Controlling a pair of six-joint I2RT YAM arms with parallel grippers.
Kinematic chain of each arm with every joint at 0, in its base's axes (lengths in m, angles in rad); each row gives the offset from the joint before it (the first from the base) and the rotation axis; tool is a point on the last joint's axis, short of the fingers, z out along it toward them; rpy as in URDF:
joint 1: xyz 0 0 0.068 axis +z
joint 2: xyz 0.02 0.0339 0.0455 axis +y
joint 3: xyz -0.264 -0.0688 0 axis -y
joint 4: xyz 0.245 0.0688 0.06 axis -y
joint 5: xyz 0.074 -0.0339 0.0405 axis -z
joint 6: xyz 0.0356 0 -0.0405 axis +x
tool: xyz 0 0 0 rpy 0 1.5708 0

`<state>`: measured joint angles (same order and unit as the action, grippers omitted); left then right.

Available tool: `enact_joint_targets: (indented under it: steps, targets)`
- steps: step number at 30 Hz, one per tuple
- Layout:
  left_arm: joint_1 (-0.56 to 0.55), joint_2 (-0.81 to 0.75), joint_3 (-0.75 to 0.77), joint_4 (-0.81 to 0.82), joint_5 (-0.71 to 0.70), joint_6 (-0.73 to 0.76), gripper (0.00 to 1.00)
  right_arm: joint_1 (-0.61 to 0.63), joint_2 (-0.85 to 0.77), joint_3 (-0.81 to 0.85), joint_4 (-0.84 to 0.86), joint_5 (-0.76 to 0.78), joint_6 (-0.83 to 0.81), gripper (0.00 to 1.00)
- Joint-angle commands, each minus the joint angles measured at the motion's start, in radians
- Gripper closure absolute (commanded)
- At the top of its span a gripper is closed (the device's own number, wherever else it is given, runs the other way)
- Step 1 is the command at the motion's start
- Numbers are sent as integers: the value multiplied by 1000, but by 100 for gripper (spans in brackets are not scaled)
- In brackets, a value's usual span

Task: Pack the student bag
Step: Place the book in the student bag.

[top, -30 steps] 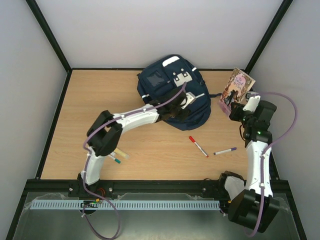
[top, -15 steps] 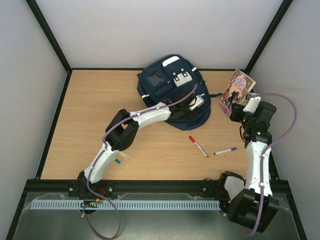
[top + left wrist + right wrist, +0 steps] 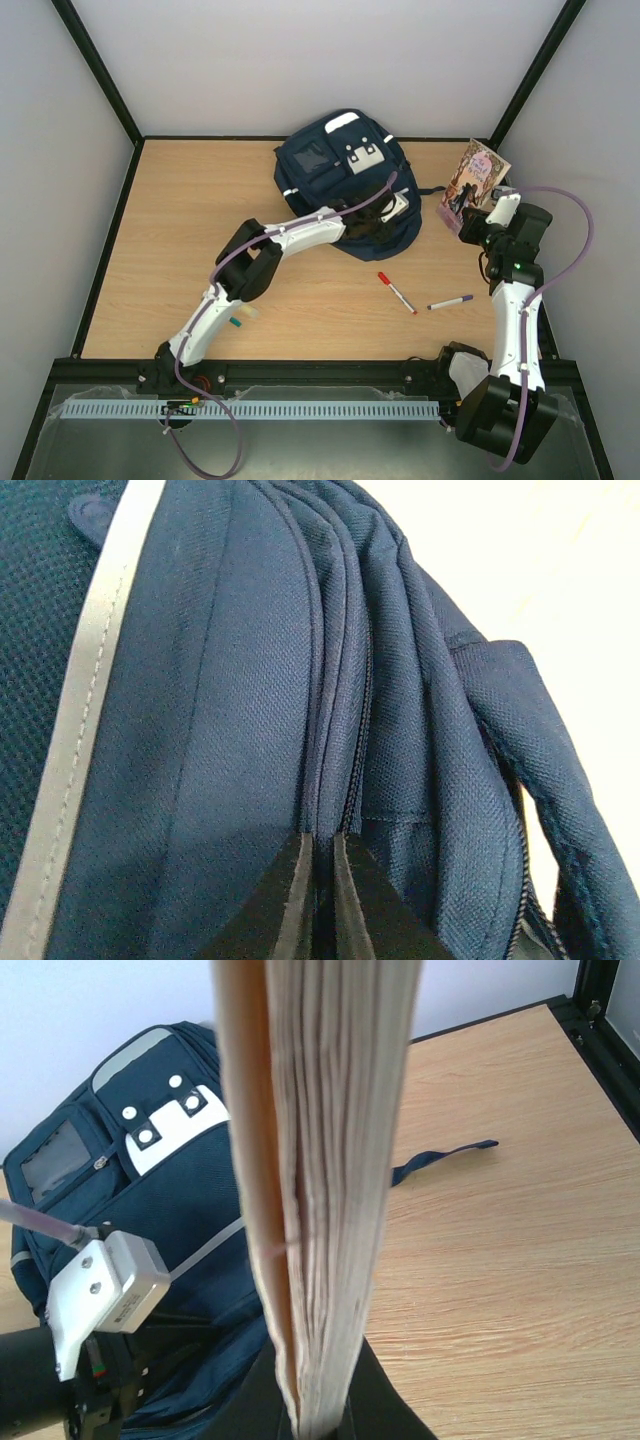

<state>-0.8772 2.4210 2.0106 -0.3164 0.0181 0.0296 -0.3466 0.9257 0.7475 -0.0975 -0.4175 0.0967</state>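
Observation:
The student bag [image 3: 335, 165], a navy backpack with white patches, lies at the back middle of the table. My left gripper [image 3: 398, 205] reaches over its right side. In the left wrist view the bag's fabric [image 3: 230, 680] fills the frame, and the left gripper [image 3: 321, 840] is shut on a fold by the zipper seam. My right gripper [image 3: 468, 215] holds a book [image 3: 474, 180] with a pink cover upright, to the right of the bag. In the right wrist view the book [image 3: 320, 1160] rises edge-on from the right gripper [image 3: 320, 1405], with the bag [image 3: 150, 1190] behind it.
A red pen [image 3: 396, 292] and a purple pen [image 3: 450, 301] lie on the wood in front of the bag. A green-capped pen [image 3: 235, 321] lies beside the left arm. A bag strap [image 3: 445, 1156] trails right. Black frame posts and grey walls enclose the table.
My left arm has stretched further right across the bag, and its jaws have closed on the fabric. The right arm and the book have not moved.

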Motion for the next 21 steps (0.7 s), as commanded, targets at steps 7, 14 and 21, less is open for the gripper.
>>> enact_joint_targets:
  steps: [7,14,21]
  targets:
    - [58,-334,-325,11,-134,-1,98,-6,7,-5,38,-41,0,99]
    - [86,-593,-626,23,-164,-36,98,-5,0,-4,35,-59,1,99]
    - [72,-789,-835,52,-98,-83,97,-5,5,-5,35,-83,5,99]
